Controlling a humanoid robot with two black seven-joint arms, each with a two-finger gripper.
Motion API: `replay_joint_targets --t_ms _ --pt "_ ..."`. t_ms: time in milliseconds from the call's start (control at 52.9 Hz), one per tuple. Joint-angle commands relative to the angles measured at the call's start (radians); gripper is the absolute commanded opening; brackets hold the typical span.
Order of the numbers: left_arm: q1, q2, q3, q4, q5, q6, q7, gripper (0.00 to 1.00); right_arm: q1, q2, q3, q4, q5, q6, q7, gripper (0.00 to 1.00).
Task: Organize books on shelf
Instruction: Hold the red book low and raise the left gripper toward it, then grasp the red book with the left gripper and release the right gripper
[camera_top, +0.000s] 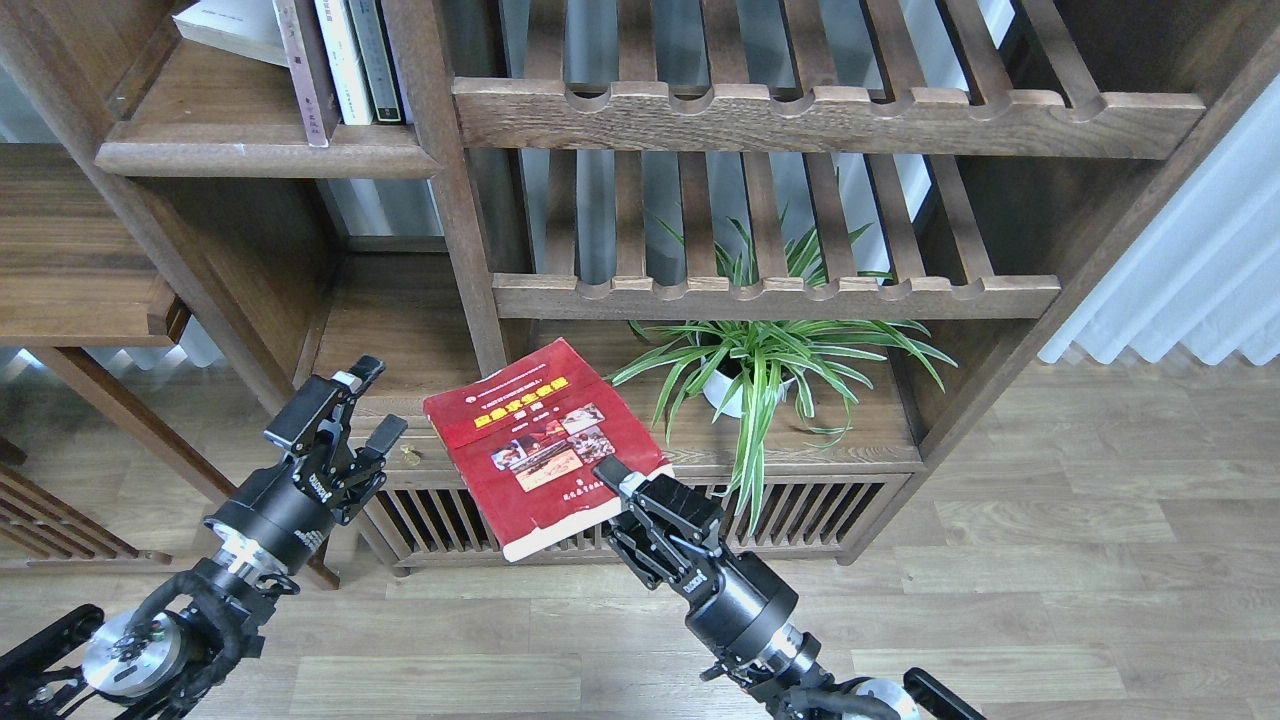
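Left gripper (362, 405) fingers spread wide, empty, just left of red book (545, 445). Right gripper (625, 480) clamped on book's lower right edge, holding it tilted before bookcase's low shelf (800, 445). Potted plant (750, 375) on shelf at right. Wood-plank floor (1050, 560) below.
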Motion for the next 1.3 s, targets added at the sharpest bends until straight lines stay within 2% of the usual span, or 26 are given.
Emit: replay_joint_targets --t_ms 0,189,321,435,472,775,1058,1096,1152,1285 --pt "0.01 -0.006 0.011 -0.007 0.0 0.0 0.002 1.0 0.001 0.0 -0.006 0.0 0.001 0.0 -0.001 0.06" --pt "0.013 -0.053 0.041 0.011 0.031 0.0 0.011 0.98 0.001 0.0 -0.033 0.003 -0.002 0.0 -0.001 0.06" --pt "0.013 -0.093 0.044 0.028 0.1 0.0 0.002 0.98 0.001 0.0 -0.054 0.005 -0.005 0.0 0.0 0.06" --pt "0.013 -0.118 0.057 0.028 0.103 0.0 0.002 0.94 0.0 0.0 -0.063 0.005 -0.008 0.0 0.0 0.06" --pt "0.012 -0.129 0.064 0.028 0.104 0.0 0.002 0.9 0.001 0.0 -0.068 0.005 -0.01 0.0 0.0 0.06" --pt "0.003 -0.119 0.123 0.049 0.104 0.0 -0.001 0.76 -0.008 0.0 -0.089 0.012 -0.027 0.0 0.0 0.06" --pt "-0.011 -0.116 0.162 0.049 0.1 0.0 -0.011 0.75 -0.013 0.0 -0.091 0.012 -0.045 0.0 0.0 0.05" --pt "-0.011 -0.116 0.162 0.051 0.1 0.0 -0.014 0.72 -0.013 0.0 -0.091 0.012 -0.047 0.0 0.0 0.05" --pt "-0.011 -0.113 0.162 0.049 0.097 0.0 -0.018 0.61 -0.016 0.0 -0.091 0.012 -0.05 0.0 0.0 0.05" --pt "-0.01 -0.104 0.162 0.049 0.097 0.0 -0.017 0.51 -0.016 0.0 -0.094 0.012 -0.051 0.0 0.0 0.05"
